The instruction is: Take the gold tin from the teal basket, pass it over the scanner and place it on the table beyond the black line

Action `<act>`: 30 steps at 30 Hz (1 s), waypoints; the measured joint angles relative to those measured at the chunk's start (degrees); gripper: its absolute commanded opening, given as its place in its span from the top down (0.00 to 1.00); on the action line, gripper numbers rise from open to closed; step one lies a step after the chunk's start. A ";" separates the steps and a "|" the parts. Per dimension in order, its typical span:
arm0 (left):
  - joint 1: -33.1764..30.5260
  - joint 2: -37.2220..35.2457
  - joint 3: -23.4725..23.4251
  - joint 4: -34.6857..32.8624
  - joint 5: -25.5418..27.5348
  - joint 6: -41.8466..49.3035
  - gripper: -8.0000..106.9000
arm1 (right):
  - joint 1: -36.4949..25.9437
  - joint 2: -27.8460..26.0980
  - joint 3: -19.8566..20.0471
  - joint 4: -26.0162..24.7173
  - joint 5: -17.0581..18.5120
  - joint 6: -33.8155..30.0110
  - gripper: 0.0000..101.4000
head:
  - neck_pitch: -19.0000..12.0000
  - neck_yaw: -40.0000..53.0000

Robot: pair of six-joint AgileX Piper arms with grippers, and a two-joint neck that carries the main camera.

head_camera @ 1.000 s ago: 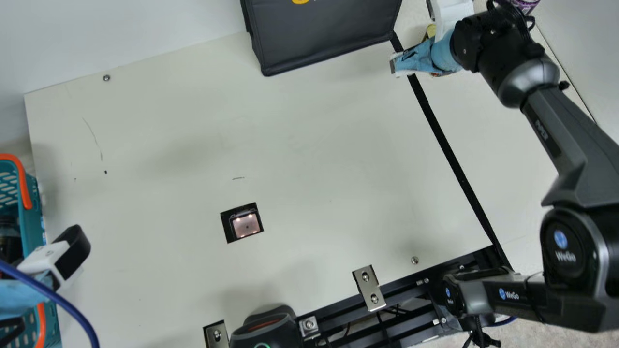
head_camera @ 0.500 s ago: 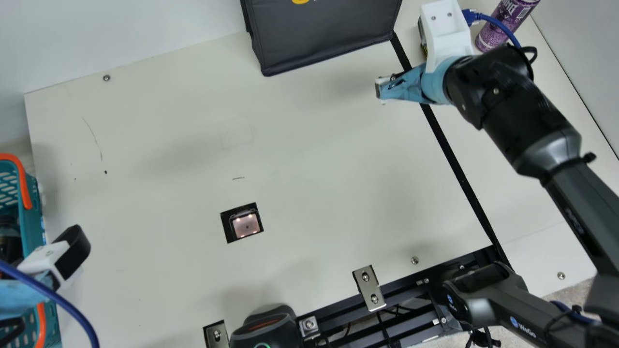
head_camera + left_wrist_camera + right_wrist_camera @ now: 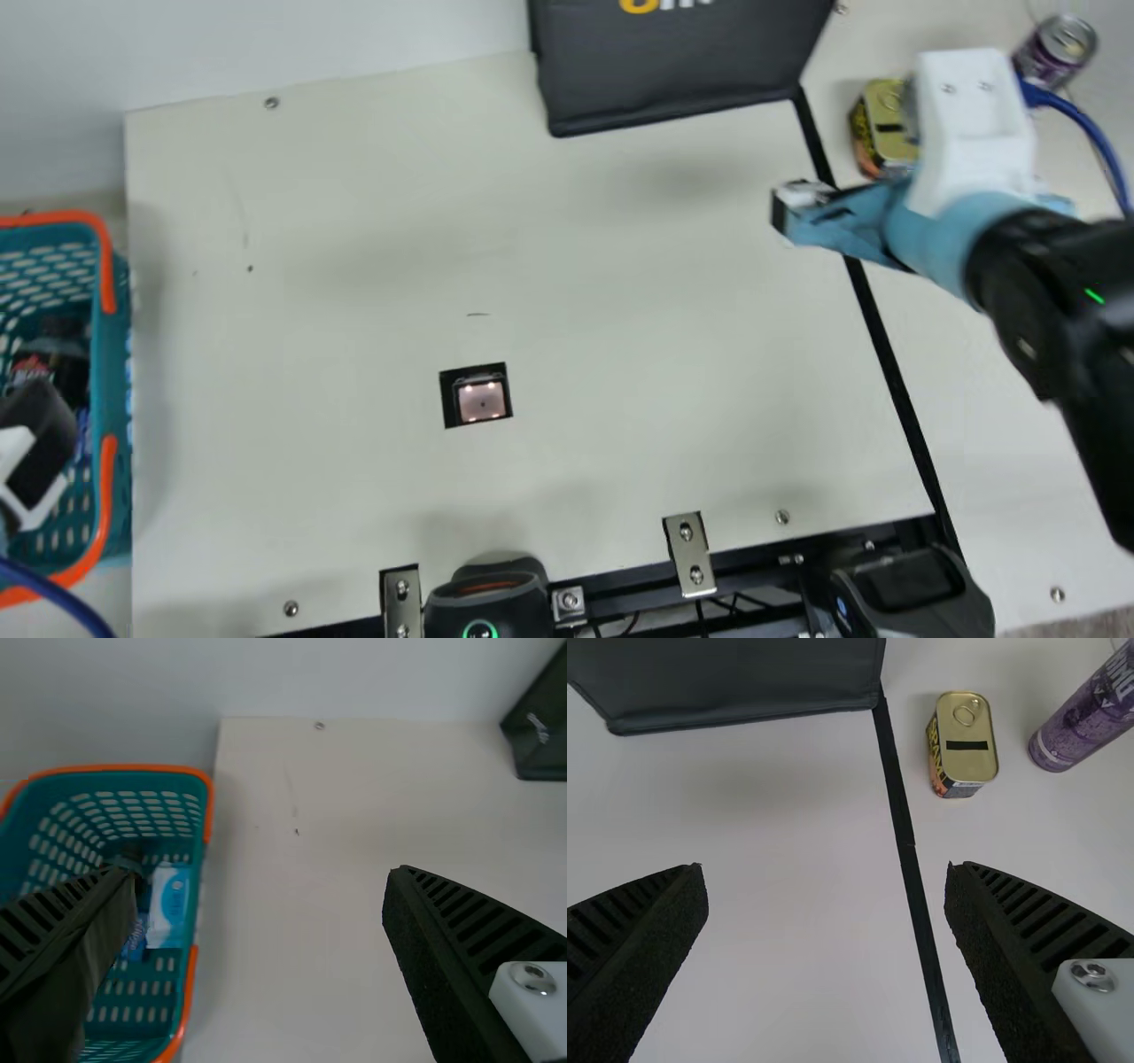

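Fingers of the right gripper (image 3: 785, 211) are spread wide, as is shown in the right wrist view, and the tips are held over the basket's side of the black line (image 3: 893, 363), well apart from the tin. Beyond that line, on the side away from the basket, the gold tin (image 3: 886, 124) is set on the table (image 3: 354, 195). It is seated flat, with its ring-pull lid turned upward (a short dark strip is borne on the lid as well), and in the main view it is partly covered by the white mount of the right gripper. Near the tin, a purple can (image 3: 1045, 62) is placed, and on the tin's other side a black bag (image 3: 673, 75) is seen, its corner brought up to the line.

In the left wrist view, the fingers of the left gripper (image 3: 40, 434) are likewise parted widely; in the main view it is seen over the teal basket (image 3: 117, 363). Inside that basket, which is fitted with orange handles, a dark bottle (image 3: 58, 359) and a white-and-blue packet (image 3: 168, 904) are held.

Within the tabletop, between basket and line, the scanner (image 3: 481, 400) is framed as a lit pinkish window. Along the near edge, metal brackets (image 3: 689, 554) are fixed, and between two of them a black device (image 3: 487, 602) with a green ring is mounted.
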 measured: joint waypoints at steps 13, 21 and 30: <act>0.00 0.00 0.00 -0.17 0.25 0.00 0.15 | -1.65 -12.94 -5.03 7.92 9.36 -10.25 0.06 | 0.00 8.00; 0.00 0.00 0.00 -0.17 0.25 0.00 0.15 | -2.06 -18.08 -6.69 10.87 13.13 -13.84 0.06 | 0.00 8.00; 0.00 0.00 0.00 -0.17 0.25 0.00 0.15 | -2.06 -18.03 -6.69 10.87 13.10 -13.84 0.06 | 0.00 8.00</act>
